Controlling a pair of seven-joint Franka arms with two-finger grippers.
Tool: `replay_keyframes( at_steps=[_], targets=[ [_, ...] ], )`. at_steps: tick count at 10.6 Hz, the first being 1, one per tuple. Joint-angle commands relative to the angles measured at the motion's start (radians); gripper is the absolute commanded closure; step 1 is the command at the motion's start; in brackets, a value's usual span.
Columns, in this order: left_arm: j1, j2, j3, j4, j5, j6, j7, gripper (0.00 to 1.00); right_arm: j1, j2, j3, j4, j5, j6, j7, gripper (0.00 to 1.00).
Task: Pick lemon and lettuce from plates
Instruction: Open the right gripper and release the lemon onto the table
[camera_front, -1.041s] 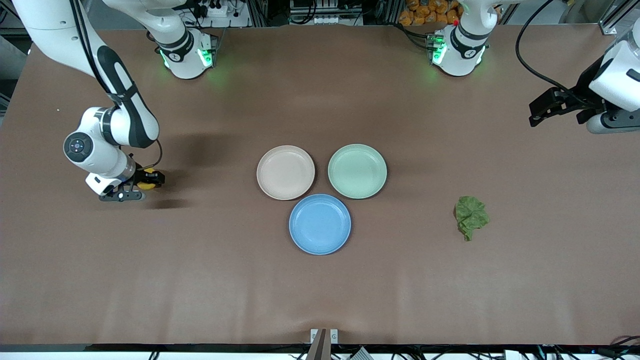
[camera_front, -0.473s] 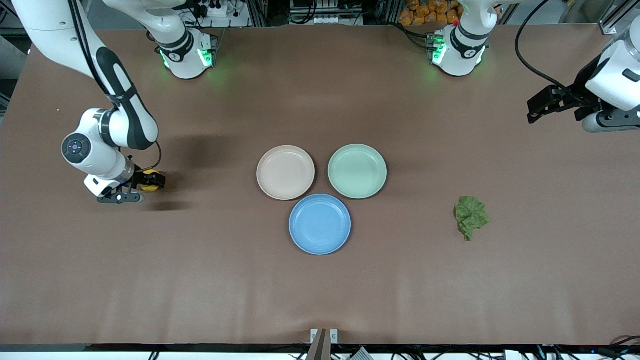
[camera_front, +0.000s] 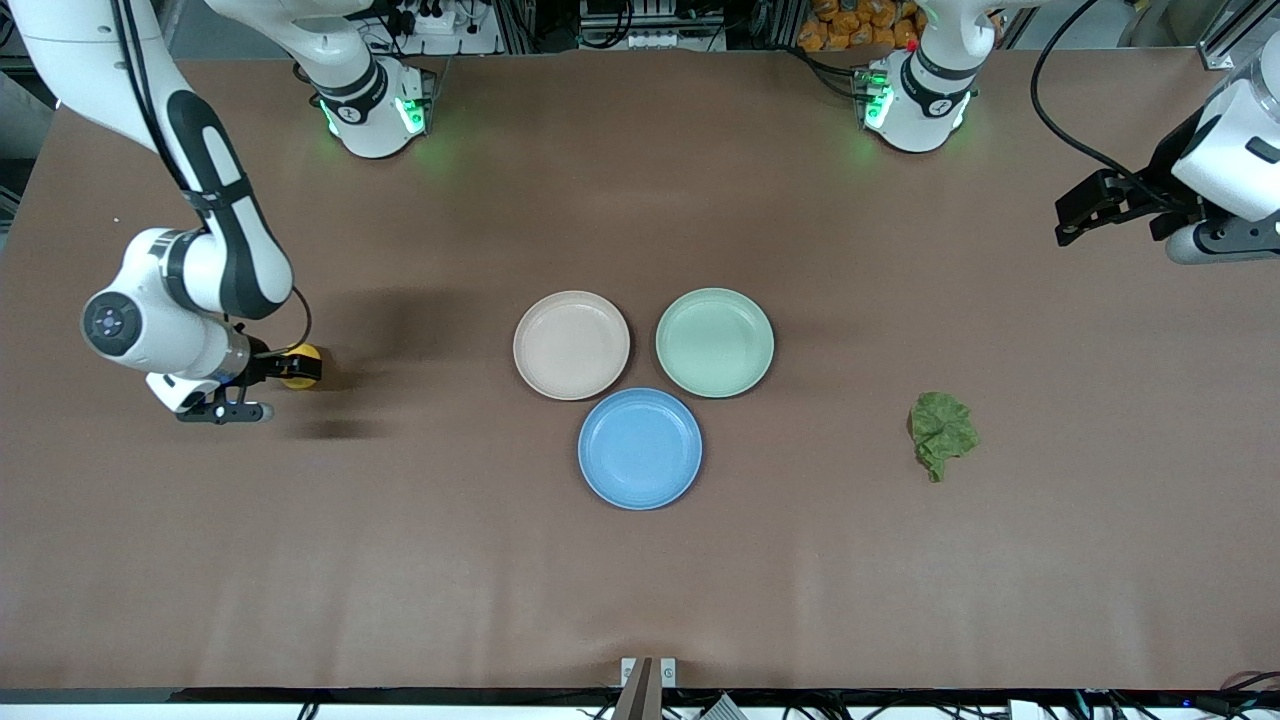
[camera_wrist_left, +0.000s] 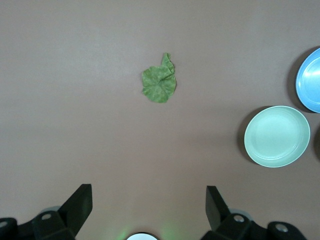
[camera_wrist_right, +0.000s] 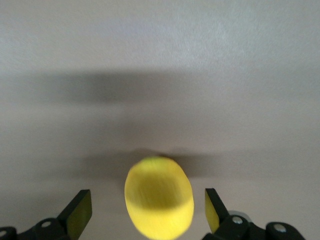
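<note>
The yellow lemon (camera_front: 301, 365) (camera_wrist_right: 159, 197) lies on the bare table toward the right arm's end, away from the plates. My right gripper (camera_front: 284, 372) (camera_wrist_right: 148, 212) is open around it, with a gap on each side between fingers and fruit. The dark green lettuce (camera_front: 942, 432) (camera_wrist_left: 159, 84) lies on the table toward the left arm's end. The beige plate (camera_front: 526, 346) and the mint plate (camera_front: 670, 342) (camera_wrist_left: 277, 136) stand side by side at mid-table with nothing on them. My left gripper (camera_front: 1068, 225) (camera_wrist_left: 148, 207) hangs open and empty over the table at the left arm's end.
A blue plate (camera_front: 640, 490) (camera_wrist_left: 311, 85) with nothing on it lies close to both other plates and nearer to the front camera. The arm bases (camera_front: 372, 110) (camera_front: 915, 100) stand along the table's back edge.
My right gripper has opened and let go of the lemon, then drawn back a little toward the right arm's end. The left arm has shifted only slightly.
</note>
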Motion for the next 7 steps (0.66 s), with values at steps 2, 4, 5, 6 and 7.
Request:
replay_keyframes(
  at_steps=[2, 4, 5, 6, 7],
  targets=[
    [0.005, -0.007, -0.01, 0.011, -0.002, -0.02, 0.027, 0.0, -0.015, -0.015, 0.009, 0.141, 0.019, -0.211, -0.004, 0.0],
    [0.005, -0.007, -0.01, 0.011, -0.005, -0.02, 0.026, 0.0, -0.015, -0.035, 0.006, 0.214, 0.017, -0.32, 0.005, 0.0],
    [0.007, -0.006, -0.007, 0.011, -0.012, -0.02, 0.026, 0.0, -0.015, -0.046, 0.003, 0.254, 0.008, -0.362, 0.003, 0.0],
    [0.007, -0.006, -0.004, 0.011, -0.022, -0.02, 0.027, 0.0, -0.016, -0.064, 0.0, 0.279, 0.006, -0.385, 0.003, 0.0],
    [0.005, -0.006, -0.004, 0.011, -0.027, -0.02, 0.026, 0.0, -0.015, -0.084, -0.008, 0.3, 0.005, -0.4, 0.002, 0.0]
  ],
)
